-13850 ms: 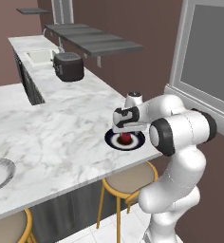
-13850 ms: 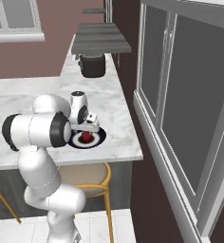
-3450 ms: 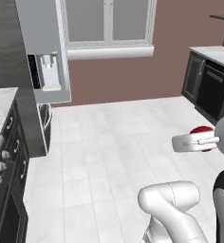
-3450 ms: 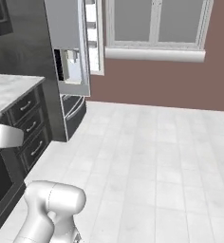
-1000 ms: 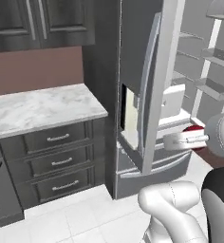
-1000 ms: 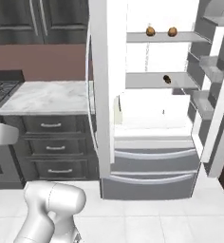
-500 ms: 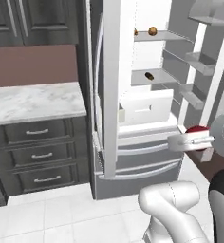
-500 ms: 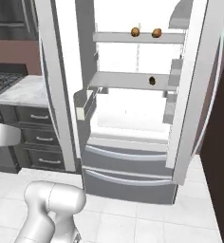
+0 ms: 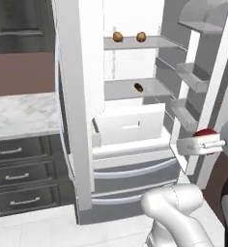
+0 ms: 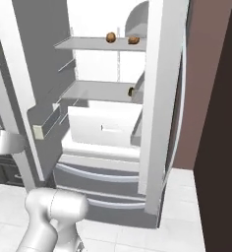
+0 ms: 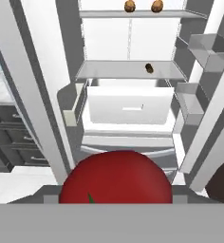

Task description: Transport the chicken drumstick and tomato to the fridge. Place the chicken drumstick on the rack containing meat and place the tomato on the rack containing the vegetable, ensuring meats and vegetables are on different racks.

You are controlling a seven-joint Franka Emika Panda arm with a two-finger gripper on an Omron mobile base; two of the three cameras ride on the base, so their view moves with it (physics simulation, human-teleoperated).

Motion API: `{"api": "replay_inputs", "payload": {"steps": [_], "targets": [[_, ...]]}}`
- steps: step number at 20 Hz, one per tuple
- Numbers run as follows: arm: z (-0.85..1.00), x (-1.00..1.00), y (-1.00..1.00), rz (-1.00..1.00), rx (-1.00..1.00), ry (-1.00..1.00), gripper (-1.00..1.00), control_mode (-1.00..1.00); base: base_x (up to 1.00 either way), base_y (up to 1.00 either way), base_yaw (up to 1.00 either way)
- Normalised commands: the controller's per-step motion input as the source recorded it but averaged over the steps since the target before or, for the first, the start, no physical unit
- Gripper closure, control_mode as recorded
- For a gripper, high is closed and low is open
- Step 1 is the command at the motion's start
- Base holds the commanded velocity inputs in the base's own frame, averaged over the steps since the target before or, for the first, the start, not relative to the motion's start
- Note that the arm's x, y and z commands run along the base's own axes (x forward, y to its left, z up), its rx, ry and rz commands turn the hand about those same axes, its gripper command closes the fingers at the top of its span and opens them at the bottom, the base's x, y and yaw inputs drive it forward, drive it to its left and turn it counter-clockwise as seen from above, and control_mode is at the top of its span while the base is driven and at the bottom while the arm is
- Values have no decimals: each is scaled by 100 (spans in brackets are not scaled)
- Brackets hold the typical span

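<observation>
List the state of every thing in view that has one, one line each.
Tall white fridge: both doors open, interior lit.
Glossy red tomato: held in the gripper, off any shelf.
Gripper: shut on the tomato, in front of the fridge.
White inner drawer: closed.
Dark cabinet drawers: closed.
Topmost pale-grey shelf: holds two small brown items.
Second shelf: holds one small dark item.

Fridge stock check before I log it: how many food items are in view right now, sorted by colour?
Golden-brown pieces on the top shelf: 2
Dark item on the second shelf: 1
Red tomato at the hand: 1
Total: 4
</observation>
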Motion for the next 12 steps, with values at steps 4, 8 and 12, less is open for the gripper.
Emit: {"api": "replay_inputs", "payload": {"steps": [4,8,12], "targets": [[0,0,0,0,0,0,100,100,100,0,0],[0,0,0,0,0,0,100,100,100,-14,0],[0,0,0,0,0,0,100,100,99,-52,0]]}}
